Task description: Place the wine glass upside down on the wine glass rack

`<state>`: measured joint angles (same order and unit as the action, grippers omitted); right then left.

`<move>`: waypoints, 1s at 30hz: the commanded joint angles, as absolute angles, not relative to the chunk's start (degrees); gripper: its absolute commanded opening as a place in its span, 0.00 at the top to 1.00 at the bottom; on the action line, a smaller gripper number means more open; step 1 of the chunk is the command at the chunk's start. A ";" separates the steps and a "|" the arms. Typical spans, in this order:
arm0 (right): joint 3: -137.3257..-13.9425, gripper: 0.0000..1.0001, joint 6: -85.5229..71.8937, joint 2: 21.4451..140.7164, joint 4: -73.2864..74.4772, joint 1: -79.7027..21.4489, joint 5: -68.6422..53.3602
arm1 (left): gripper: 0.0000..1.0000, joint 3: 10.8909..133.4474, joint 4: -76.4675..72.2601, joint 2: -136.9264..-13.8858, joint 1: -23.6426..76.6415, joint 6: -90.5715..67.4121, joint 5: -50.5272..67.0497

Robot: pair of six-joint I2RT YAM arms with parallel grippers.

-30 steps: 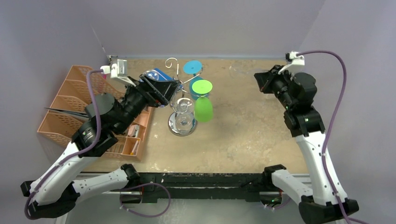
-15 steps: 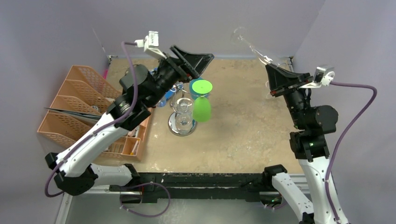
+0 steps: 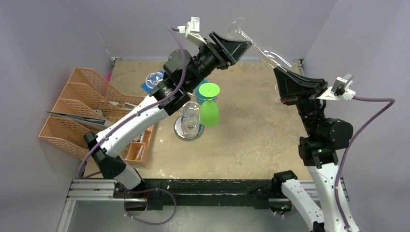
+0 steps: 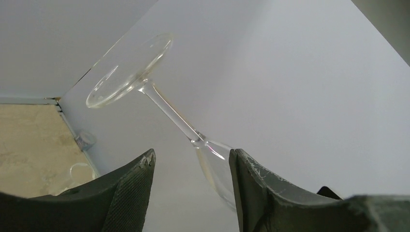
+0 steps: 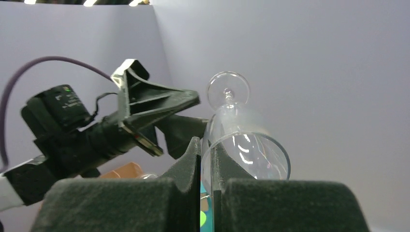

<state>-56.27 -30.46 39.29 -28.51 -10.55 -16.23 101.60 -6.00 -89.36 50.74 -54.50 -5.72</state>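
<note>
At the far left you see an orange slotted desk organizer (image 3: 72, 108) standing on the tan tabletop (image 3: 251, 140); the items in its small front compartments are too small to name. Just right of it, the left arm (image 3: 140, 118) rises from the near edge and reaches diagonally over the wine glass rack (image 3: 188, 130). The rack's round chrome base shows on the table, while its upper arms are largely hidden by that arm. On the rack hang a clear glass (image 3: 189, 112) and, to its right, a green glass (image 3: 210, 112), both upside down with the foot uppermost. A blue glass (image 3: 198, 90) sits half hidden behind the green one. The left gripper (image 3: 244, 46) is raised high over the far edge of the table, its jaws standing partly apart. In its wrist view the stem of the wine glass (image 3: 275, 59) runs up beyond the two fingertips. The bowl passes behind the finger (image 4: 261, 193) on the right of that view and the other finger is clear of the glass, so no grip shows. The wine glass is in the air, well apart from the rack and to its right, tilted with its foot high by the left gripper and its bowl lower to the right. The right gripper (image 5: 206, 145) has its jaws pinched nearly together on the bowl's wall at the rim, and it carries the glass.
</note>
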 commanded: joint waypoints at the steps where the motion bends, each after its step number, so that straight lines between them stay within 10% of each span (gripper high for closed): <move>1: -54.90 1.00 -34.83 38.67 -38.18 -10.55 -18.02 | 0.46 105.08 -13.36 -90.73 51.32 -56.75 -4.44; 18: -51.17 1.00 -44.55 41.58 -49.42 -10.55 -23.01 | 0.64 103.31 -19.40 -92.06 51.77 -61.84 -5.22; 22: -50.87 1.00 -44.10 41.10 -48.09 -10.55 -22.49 | 0.84 102.21 -22.50 -91.82 51.77 -62.79 -3.30; 30: -50.75 1.00 -50.12 44.22 -52.72 -10.55 -20.52 | 0.80 100.92 -24.49 -91.63 52.03 -63.15 -1.38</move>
